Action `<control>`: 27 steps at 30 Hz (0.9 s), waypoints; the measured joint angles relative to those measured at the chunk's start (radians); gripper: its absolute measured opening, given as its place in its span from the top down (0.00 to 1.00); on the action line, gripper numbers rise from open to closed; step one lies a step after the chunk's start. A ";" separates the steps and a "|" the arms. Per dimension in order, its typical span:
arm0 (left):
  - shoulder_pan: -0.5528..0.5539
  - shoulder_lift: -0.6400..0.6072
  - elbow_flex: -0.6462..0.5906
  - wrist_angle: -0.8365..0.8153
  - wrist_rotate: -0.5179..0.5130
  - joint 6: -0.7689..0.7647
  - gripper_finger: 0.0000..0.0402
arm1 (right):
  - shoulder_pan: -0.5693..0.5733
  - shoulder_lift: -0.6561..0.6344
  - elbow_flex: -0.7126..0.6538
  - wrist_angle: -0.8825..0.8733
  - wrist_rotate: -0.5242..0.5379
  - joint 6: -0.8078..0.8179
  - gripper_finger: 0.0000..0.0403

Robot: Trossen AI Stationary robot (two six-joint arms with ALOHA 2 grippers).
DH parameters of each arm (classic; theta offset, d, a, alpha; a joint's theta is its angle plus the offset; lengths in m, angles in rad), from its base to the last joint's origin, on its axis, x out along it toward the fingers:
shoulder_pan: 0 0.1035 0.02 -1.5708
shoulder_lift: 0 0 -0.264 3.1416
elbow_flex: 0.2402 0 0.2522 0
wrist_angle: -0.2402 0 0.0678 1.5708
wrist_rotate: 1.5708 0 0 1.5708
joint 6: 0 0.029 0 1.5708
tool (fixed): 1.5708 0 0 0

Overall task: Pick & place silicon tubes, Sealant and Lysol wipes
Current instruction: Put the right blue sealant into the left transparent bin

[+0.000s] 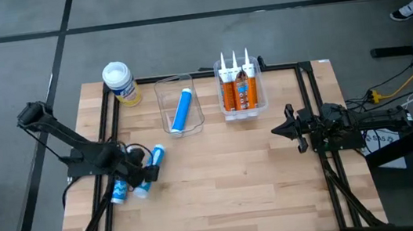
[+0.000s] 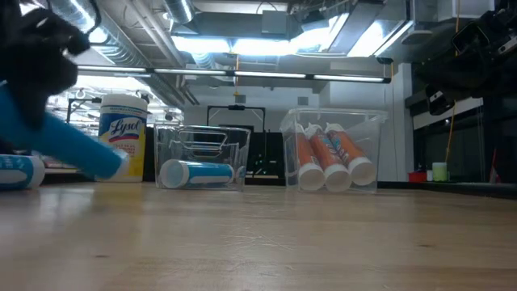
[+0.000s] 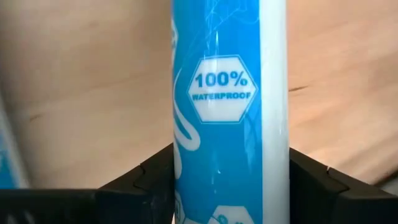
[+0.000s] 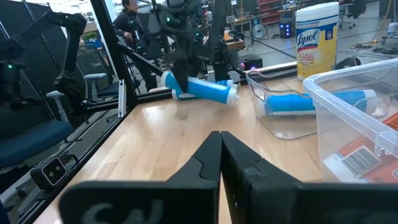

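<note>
From above, a light wooden table [image 1: 239, 190] holds the left gripper [image 1: 144, 169] near its left edge, clamped across a blue cylindrical silicone tube with a white cap [image 1: 152, 163]; a second blue tube [image 1: 120, 191] lies on the wood just beside it. Farther back, a clear plastic bin [image 1: 193, 101] holds one more blue tube [image 1: 182, 109], a second clear bin [image 1: 260, 97] holds three orange sealant cartridges with white nozzles [image 1: 238, 88], and the short yellow Lysol wipes canister with a round white lid [image 1: 120, 83] stands upright at the back left corner. The right gripper [image 1: 282, 130] waits at the table's right side. From table height, the held tube [image 2: 77, 147] hangs tilted, cap end low near the wood, in front of the canister [image 2: 123, 136]. The left wrist camera shows the glossy tube [image 3: 227, 112] pinched between both dark fingers [image 3: 146, 177] across its barrel. The right wrist camera shows the right gripper's own fingers pressed together, grasping nothing [image 4: 221, 163]. The tube looks light and rigid but slick and round, so it could roll or slip; a firm mid-barrel grip, as here, seems safest.
</note>
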 joint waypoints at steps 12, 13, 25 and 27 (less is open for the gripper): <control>0.000 -0.039 0.025 0.032 -0.093 0.028 0.47 | 0.000 0.000 0.000 0.000 0.000 0.001 0.97; 0.000 -0.039 0.024 0.055 -0.108 0.033 0.48 | 0.000 0.000 0.000 0.000 0.000 0.000 0.97; 0.000 -0.039 0.024 0.434 -0.387 0.216 0.47 | 0.000 0.000 0.000 0.000 0.000 0.001 0.97; 0.003 -0.039 0.024 0.505 -0.429 0.266 0.47 | 0.000 0.000 0.000 0.000 0.000 0.000 0.97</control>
